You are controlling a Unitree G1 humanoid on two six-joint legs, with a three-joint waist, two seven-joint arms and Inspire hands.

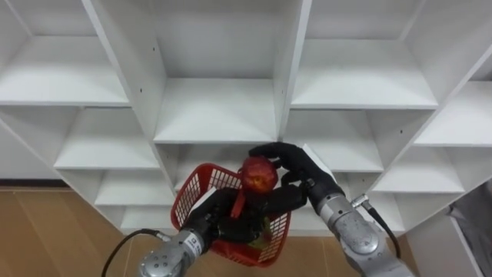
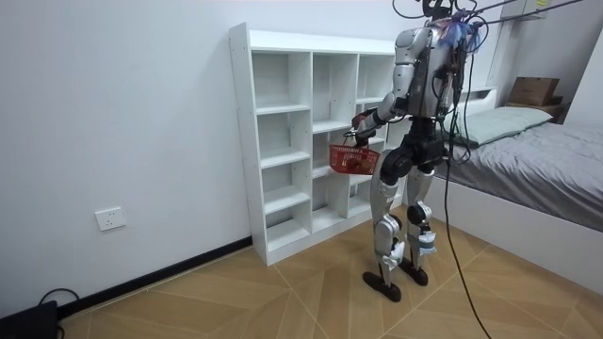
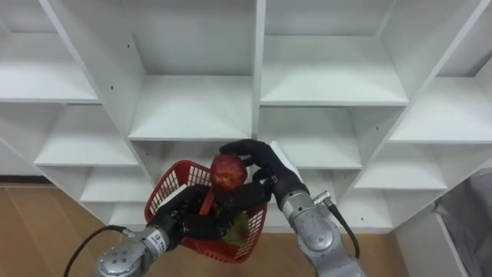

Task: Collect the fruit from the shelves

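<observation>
The left hand [image 1: 217, 221], curled round the basket [image 1: 194, 191], holds it under the apple [image 1: 260, 175]; the right hand [image 1: 301, 172] pinches that above, likely to drop in.

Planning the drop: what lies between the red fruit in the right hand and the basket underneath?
In the left eye view, the red fruit hangs right over the basket; between them, the left hand gripping its handle.

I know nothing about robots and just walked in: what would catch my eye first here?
A bright red fruit, gripped in the curled fingers of the robot's right hand, is poised over a red basket that its left hand holds. Behind them rises a big white shelf unit, with the robot standing close before it.
</observation>
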